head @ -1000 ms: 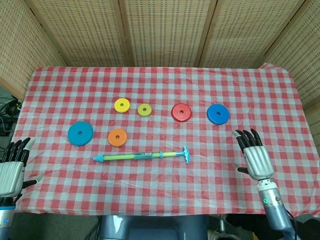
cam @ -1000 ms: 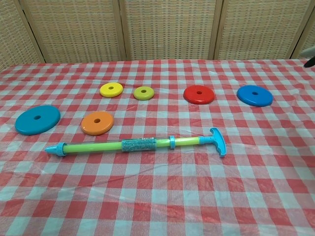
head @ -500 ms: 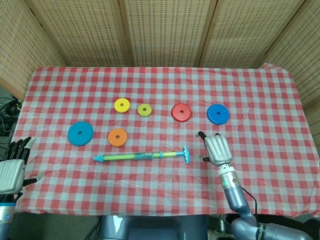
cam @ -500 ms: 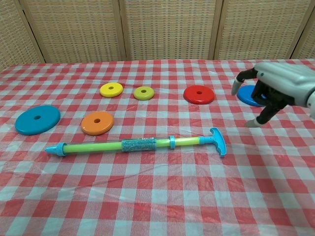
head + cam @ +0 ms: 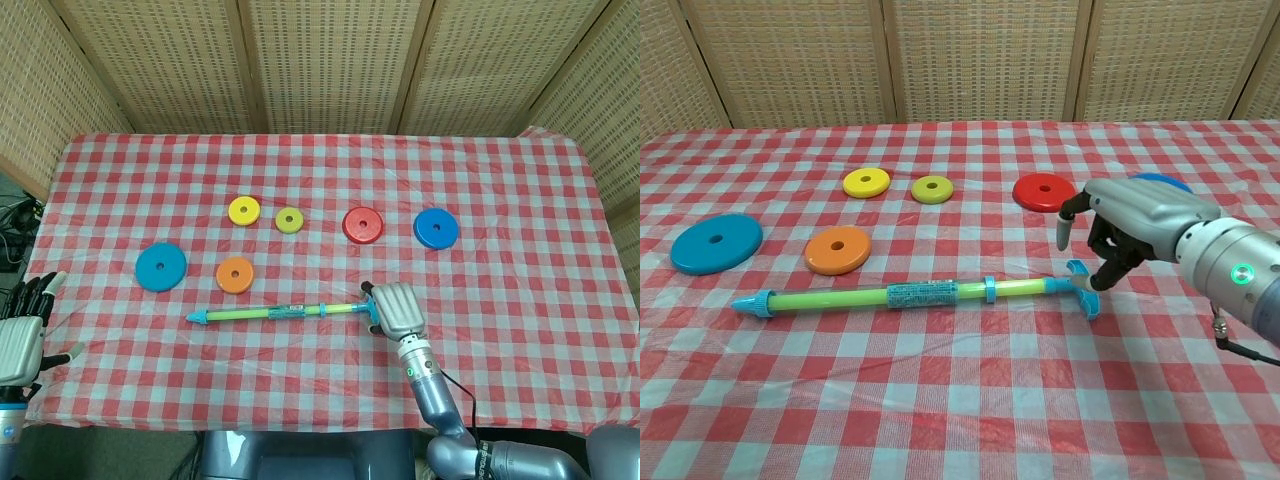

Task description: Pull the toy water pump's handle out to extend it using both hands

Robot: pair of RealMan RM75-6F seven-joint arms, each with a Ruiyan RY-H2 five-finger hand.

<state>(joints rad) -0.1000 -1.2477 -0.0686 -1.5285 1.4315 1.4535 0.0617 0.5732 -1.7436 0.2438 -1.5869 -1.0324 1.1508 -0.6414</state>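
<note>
The toy water pump (image 5: 280, 312) (image 5: 920, 295) lies flat near the table's front: a green tube with a blue tip at its left end and a blue T-handle (image 5: 1085, 290) at its right end. My right hand (image 5: 393, 308) (image 5: 1130, 225) hovers right over the handle with its fingers partly curled. One fingertip (image 5: 1087, 281) reaches down to the handle, and nothing is gripped. My left hand (image 5: 22, 335) hangs off the table's front left edge, fingers apart and empty, far from the pump. The chest view does not show it.
Behind the pump lie flat discs: a large blue disc (image 5: 161, 267), an orange disc (image 5: 235, 275), a yellow disc (image 5: 244, 211), a small yellow-green disc (image 5: 289, 220), a red disc (image 5: 363, 225) and another blue disc (image 5: 436, 229). A checked cloth (image 5: 520, 180) covers the table.
My right hand has swept left from the table's front right to the pump's handle. The left hand has sunk slightly. The pump has not moved.
</note>
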